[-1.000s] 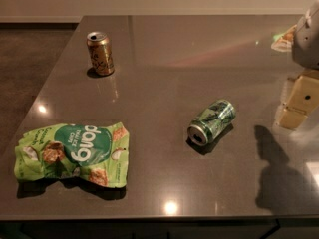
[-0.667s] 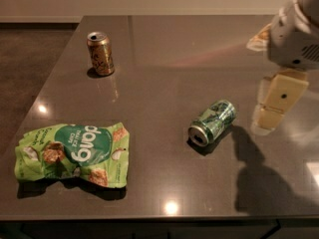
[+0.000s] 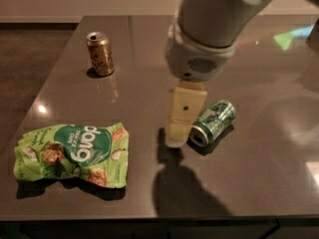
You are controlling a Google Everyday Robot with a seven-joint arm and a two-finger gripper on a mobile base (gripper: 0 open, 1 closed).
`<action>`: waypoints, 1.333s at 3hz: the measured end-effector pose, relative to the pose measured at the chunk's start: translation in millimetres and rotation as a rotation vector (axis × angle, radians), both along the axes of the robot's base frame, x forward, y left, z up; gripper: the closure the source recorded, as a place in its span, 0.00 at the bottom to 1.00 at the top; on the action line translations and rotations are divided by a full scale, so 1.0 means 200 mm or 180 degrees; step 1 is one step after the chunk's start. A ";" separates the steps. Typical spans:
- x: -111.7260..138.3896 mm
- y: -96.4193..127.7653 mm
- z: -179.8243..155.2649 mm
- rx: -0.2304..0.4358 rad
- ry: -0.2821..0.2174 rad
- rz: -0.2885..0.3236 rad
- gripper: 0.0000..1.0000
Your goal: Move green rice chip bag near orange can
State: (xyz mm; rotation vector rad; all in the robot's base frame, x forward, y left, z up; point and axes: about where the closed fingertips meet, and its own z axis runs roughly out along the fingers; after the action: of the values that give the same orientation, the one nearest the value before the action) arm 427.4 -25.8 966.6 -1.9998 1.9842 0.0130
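Observation:
The green rice chip bag (image 3: 72, 153) lies flat and crinkled near the table's front left edge. The orange can (image 3: 99, 53) stands upright at the back left, well apart from the bag. My gripper (image 3: 177, 133) hangs from the big grey arm (image 3: 214, 24) over the middle of the table. It is right of the bag, just left of a green patterned can, and holds nothing that I can see.
A green leafy-patterned can (image 3: 212, 122) lies on its side right beside the gripper, its silver top facing front left. The dark glossy table (image 3: 259, 173) ends at the front and at the left, with floor beyond.
The arm has swung from the table's right edge leftward to the middle, so the gripper now hangs beside the lying green can. The bag and both cans have not moved.

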 end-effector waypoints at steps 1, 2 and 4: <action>-0.05 0.25 -0.11 -0.0058 0.0045 0.0186 0.00; -0.13 0.46 -0.22 -0.0104 0.0110 0.0320 0.00; -0.19 0.80 -0.50 -0.0241 0.0346 0.0469 0.00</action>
State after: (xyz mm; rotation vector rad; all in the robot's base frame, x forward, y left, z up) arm 389.9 133.4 866.6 -2.2340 1.9230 0.0837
